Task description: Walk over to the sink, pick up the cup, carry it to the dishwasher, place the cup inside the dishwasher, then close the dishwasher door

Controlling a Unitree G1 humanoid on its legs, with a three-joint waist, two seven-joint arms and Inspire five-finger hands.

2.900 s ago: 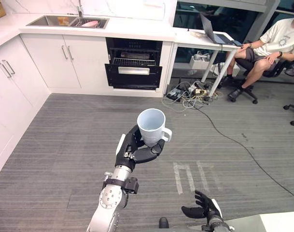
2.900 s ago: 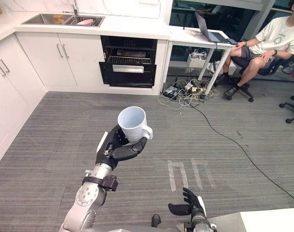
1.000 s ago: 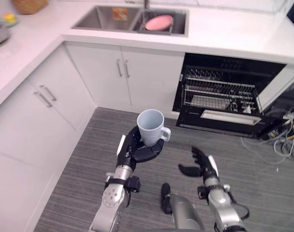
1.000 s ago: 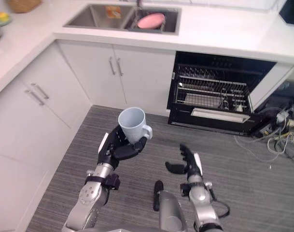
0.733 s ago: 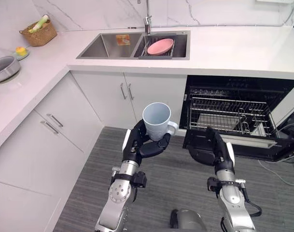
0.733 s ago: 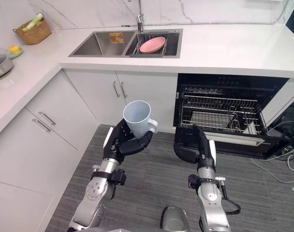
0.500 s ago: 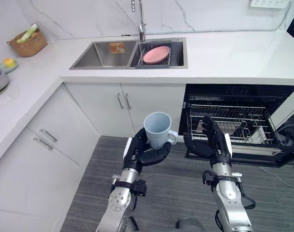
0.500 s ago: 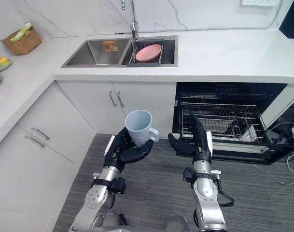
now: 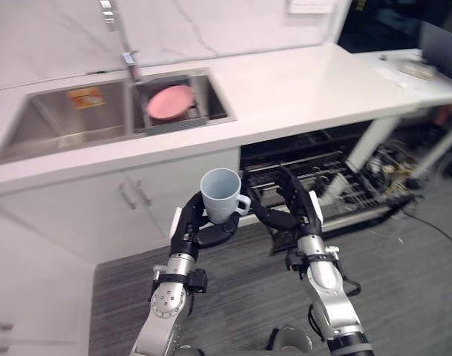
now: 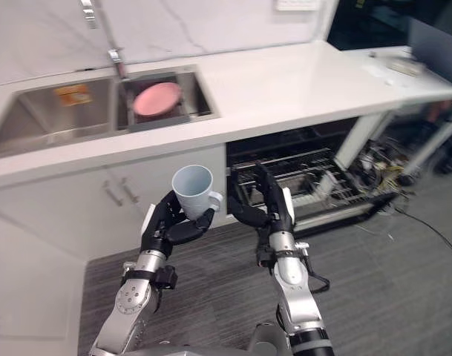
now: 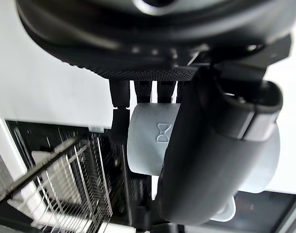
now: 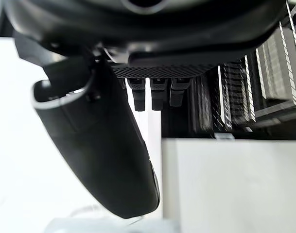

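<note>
A pale blue-white cup [image 9: 220, 194] with a handle is held upright in my left hand [image 9: 196, 230], fingers and thumb curled round its base; the left wrist view shows the cup [image 11: 152, 145] against the thumb. My right hand [image 9: 300, 215] is raised beside the cup with straight fingers, holding nothing, in front of the open dishwasher [image 9: 315, 174]. The dishwasher's wire rack [image 10: 300, 174] is pulled out under the white counter [image 9: 300, 85]. The sink [image 9: 99, 115] lies at the back left.
A pink plate [image 9: 170, 100] rests in the sink's drying rack beside the tap [image 9: 129, 63]. White cabinet doors [image 9: 129, 204] stand below the sink. A desk [image 9: 422, 74] and cables [image 9: 392, 167] are at the right. Grey floor [image 9: 404, 282] lies ahead.
The camera has swung so the sink now sits left and the dishwasher is straight ahead and closer. The cup stays held in my left hand; my right hand stays raised beside it.
</note>
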